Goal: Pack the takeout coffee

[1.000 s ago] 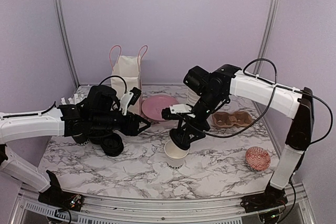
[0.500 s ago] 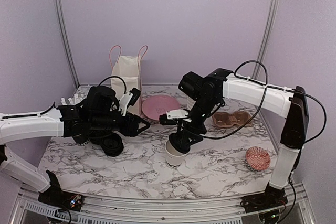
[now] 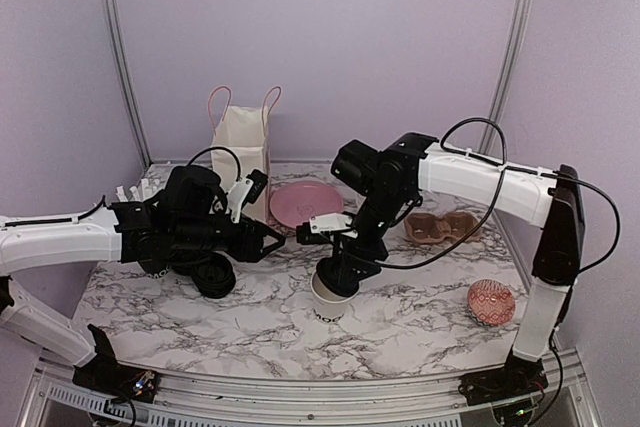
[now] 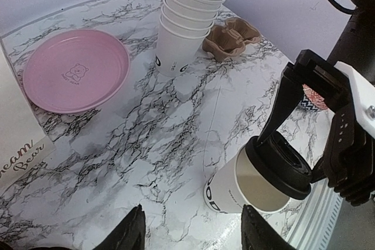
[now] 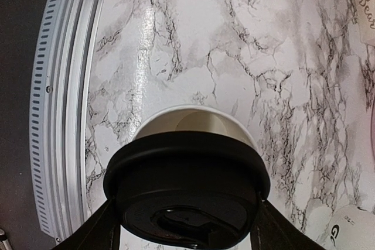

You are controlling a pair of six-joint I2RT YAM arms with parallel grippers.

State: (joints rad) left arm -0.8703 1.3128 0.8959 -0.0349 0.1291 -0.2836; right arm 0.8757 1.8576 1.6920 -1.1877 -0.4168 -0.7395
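Note:
An open white paper cup (image 3: 327,303) with black lettering stands on the marble table near the front middle; it also shows in the left wrist view (image 4: 229,190) and the right wrist view (image 5: 193,116). My right gripper (image 3: 340,269) is shut on a round black lid (image 4: 280,165), held tilted at the cup's mouth and offset toward one side of the rim. The lid fills the right wrist view (image 5: 187,180) between the fingers of my right gripper (image 5: 187,226). My left gripper (image 3: 272,239) is open and empty, left of the cup (image 4: 196,235).
A stack of empty white cups (image 4: 188,21), a brown cardboard cup carrier (image 3: 442,226) and a pink plate (image 3: 303,204) lie behind. A white bag with pink handles (image 3: 242,145) stands back left. Spare black lids (image 3: 213,275) sit under my left arm. A red patterned bowl (image 3: 491,301) is front right.
My right gripper has moved slightly left and down with the lid, closer onto the cup's rim. The left arm has barely moved.

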